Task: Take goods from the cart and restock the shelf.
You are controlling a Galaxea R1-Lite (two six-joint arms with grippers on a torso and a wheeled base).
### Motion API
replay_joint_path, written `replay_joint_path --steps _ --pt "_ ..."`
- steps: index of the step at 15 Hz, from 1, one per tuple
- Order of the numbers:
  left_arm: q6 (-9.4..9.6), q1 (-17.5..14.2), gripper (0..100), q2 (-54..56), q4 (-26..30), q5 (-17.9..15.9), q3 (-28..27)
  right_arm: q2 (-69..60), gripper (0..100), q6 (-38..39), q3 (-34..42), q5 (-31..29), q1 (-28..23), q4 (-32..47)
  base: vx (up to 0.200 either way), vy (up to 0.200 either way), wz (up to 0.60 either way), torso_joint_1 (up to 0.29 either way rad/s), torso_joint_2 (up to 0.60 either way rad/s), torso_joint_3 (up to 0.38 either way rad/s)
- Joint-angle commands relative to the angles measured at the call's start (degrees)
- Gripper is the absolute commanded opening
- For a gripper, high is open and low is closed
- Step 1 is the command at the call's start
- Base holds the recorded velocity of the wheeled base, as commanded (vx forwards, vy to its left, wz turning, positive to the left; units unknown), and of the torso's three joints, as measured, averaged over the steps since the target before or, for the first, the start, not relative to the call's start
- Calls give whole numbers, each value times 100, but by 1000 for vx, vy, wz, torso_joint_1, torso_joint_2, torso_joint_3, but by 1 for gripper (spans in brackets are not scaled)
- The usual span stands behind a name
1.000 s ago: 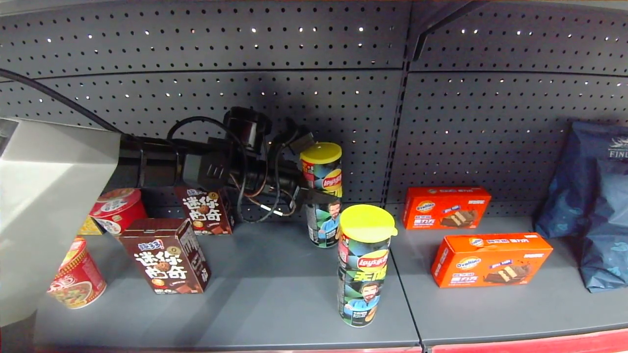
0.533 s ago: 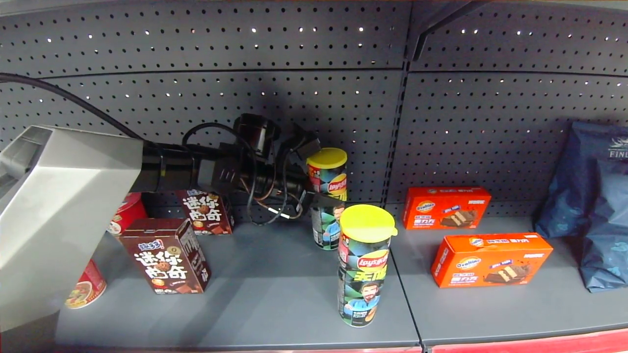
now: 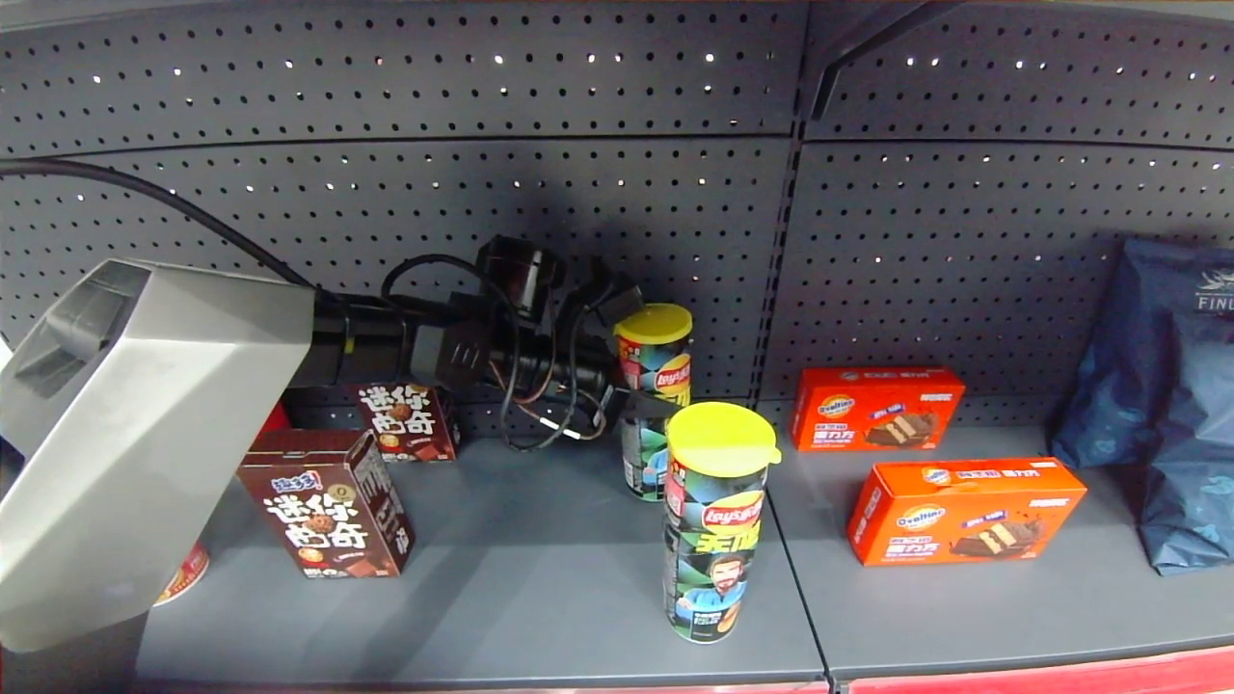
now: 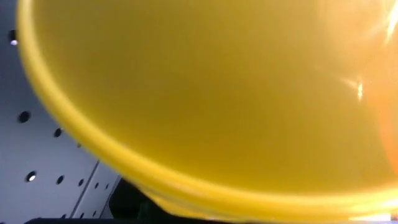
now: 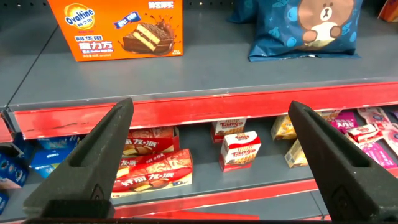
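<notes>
Grey pegboard backs the shelf [image 3: 540, 578]; left gripper [image 3: 644, 403] extends in from the robot's left, clamped round the middle of a chip can [image 3: 658, 359]; can upright, long axis vertical, near the pegboard, directly behind a matching front can [image 3: 718, 520]; base hidden, so contact with the shelf cannot be determined. Can: yellow lid [image 4: 199, 93], printed tube, looks rigid. Right gripper [image 5: 211, 104] spread wide, holding nothing, facing lower shelves; left arm clearly nearer.
</notes>
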State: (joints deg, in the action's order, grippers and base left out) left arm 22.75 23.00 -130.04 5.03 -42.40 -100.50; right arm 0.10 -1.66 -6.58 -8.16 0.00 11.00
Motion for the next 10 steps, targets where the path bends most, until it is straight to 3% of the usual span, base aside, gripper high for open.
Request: replay_joint_path --steps 1,10 --pt "2 2 100 -4 -2 4 -5 8 100 -1 -1 -2 0 -1 0 0 0 0 0 0" --pt "28 -24 100 409 6 -5 162 8 100 -1 -1 7 0 -1 0 0 0 0 0 0"
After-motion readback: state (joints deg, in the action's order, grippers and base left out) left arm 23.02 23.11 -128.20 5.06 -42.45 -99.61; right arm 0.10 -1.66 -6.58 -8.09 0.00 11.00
